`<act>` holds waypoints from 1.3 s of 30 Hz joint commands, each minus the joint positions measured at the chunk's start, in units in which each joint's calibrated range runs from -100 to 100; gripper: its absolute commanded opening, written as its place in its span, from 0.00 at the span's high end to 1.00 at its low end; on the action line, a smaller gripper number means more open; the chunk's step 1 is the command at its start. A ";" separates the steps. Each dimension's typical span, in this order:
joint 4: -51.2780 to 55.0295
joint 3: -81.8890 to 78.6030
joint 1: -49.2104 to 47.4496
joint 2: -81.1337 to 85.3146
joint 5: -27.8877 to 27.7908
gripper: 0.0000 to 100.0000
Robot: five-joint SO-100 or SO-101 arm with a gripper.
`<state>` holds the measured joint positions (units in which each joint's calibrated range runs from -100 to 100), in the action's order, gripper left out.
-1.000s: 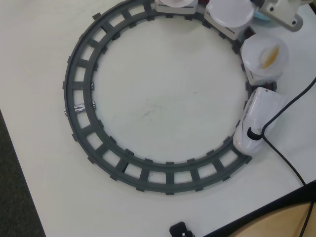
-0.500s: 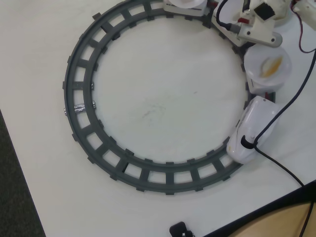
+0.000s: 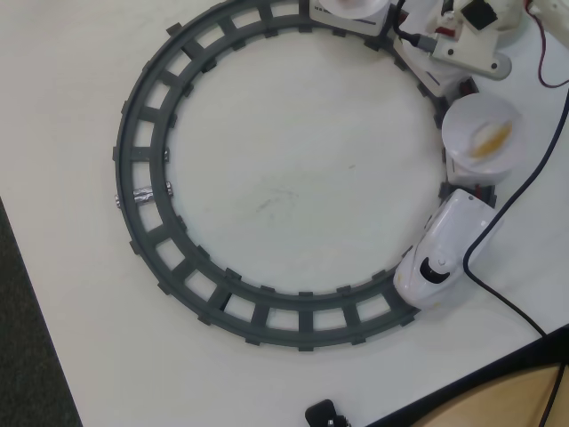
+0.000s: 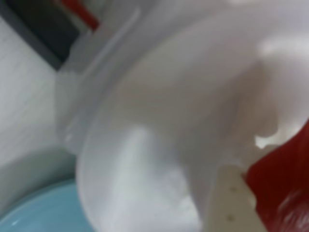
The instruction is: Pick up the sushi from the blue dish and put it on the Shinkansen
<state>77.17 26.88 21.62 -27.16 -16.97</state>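
A white table (image 3: 293, 178) is seen in the overhead view, and most of it is taken up by a grey ring track (image 3: 142, 160). On the right side of the ring the white Shinkansen (image 3: 444, 253) is found, nose toward the lower edge, with a black windshield at its front. Just behind it a car is topped by a round white plate (image 3: 480, 133) on which a pale yellow-orange piece (image 3: 491, 138) lies. A black cable (image 3: 507, 294) is draped past the train toward the lower right corner. Part of the arm's white gripper end is caught at the top right edge.

In the wrist view, blurred white parts close to the lens fill the frame. An edge of the blue dish (image 4: 43, 212) is shown at the lower left. The red sushi (image 4: 285, 188) is seen at the lower right, pressed against a white part; whether the gripper is closed on it cannot be told.
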 commanded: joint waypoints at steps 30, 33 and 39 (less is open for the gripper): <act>21.29 -40.34 -26.55 57.01 -9.78 0.73; 16.67 -56.05 -38.26 65.11 -13.34 0.73; 15.39 -63.24 -42.49 74.21 -13.08 0.74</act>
<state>92.74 -35.34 -20.13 42.40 -29.99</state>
